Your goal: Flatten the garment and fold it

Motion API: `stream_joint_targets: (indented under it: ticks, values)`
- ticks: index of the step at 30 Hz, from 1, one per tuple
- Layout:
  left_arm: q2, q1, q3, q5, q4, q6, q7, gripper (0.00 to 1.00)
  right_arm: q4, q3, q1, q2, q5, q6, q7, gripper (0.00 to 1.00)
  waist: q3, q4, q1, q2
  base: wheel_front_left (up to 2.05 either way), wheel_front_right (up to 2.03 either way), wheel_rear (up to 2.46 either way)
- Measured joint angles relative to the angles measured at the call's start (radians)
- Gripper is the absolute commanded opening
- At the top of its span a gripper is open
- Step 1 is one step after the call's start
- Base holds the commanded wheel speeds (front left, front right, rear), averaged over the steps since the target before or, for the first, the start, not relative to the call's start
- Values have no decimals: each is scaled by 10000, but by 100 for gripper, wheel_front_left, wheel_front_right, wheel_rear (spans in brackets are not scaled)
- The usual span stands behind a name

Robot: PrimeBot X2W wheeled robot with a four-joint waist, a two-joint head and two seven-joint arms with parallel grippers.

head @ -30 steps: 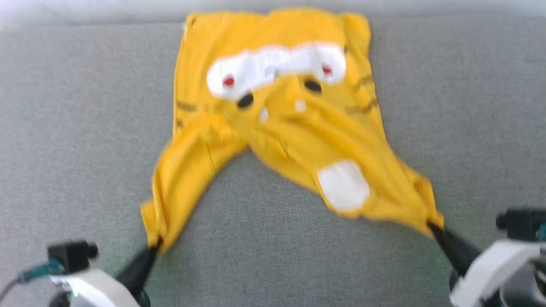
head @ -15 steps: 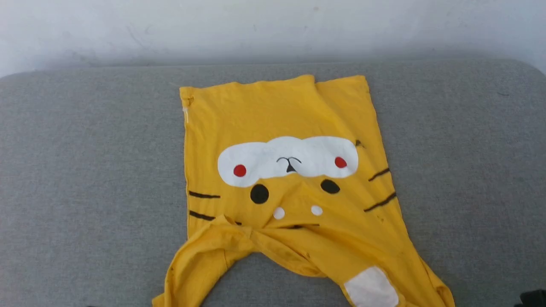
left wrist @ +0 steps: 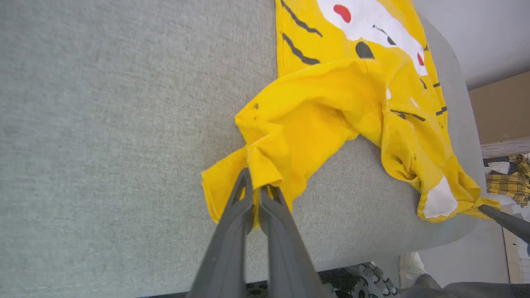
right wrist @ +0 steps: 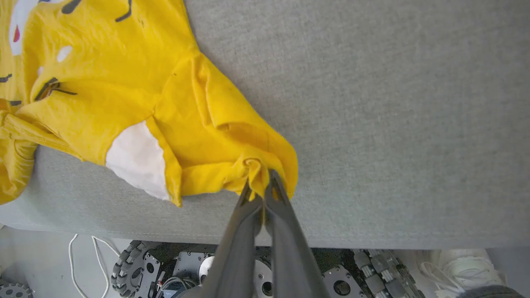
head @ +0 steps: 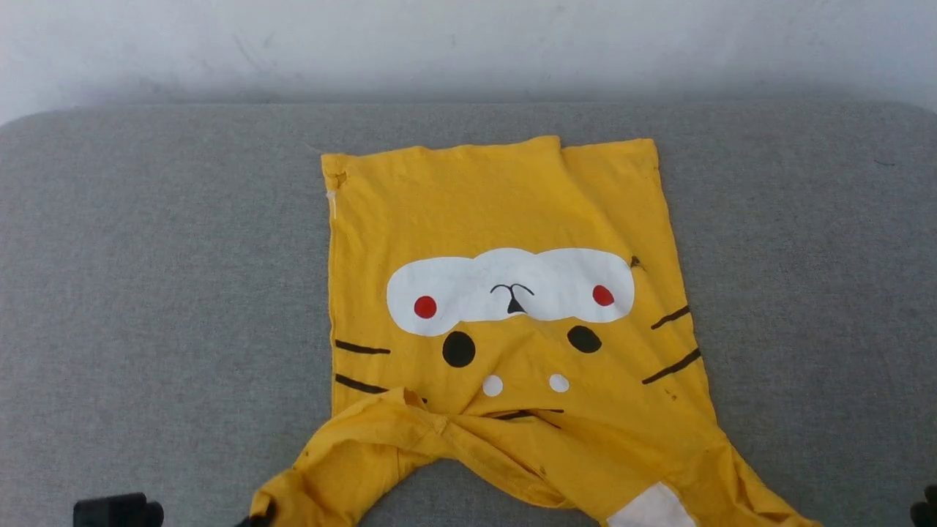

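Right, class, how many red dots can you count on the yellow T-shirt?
2. On the garment, both lie in the white patch: left red dot near its left end, right red dot near its right end. The bunched near edge may hide more.

You see the garment, a bright yellow T-shirt, lying print-up on the grey fabric worktop. Its far half lies flat, showing a white patch with two red dots, black spots and thin black stripes. Its near end is bunched and wrinkled, with both near corners pulled out sideways.
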Motion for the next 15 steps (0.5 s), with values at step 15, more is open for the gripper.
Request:
stream_joint_targets:
  ticks: [15]
  values:
    - [-272,-1702,82,995,-794,-606,-725,0,2462,2207,-2412,-704,-1423,2,-1969,4,732,140,1,0,0,0,0]
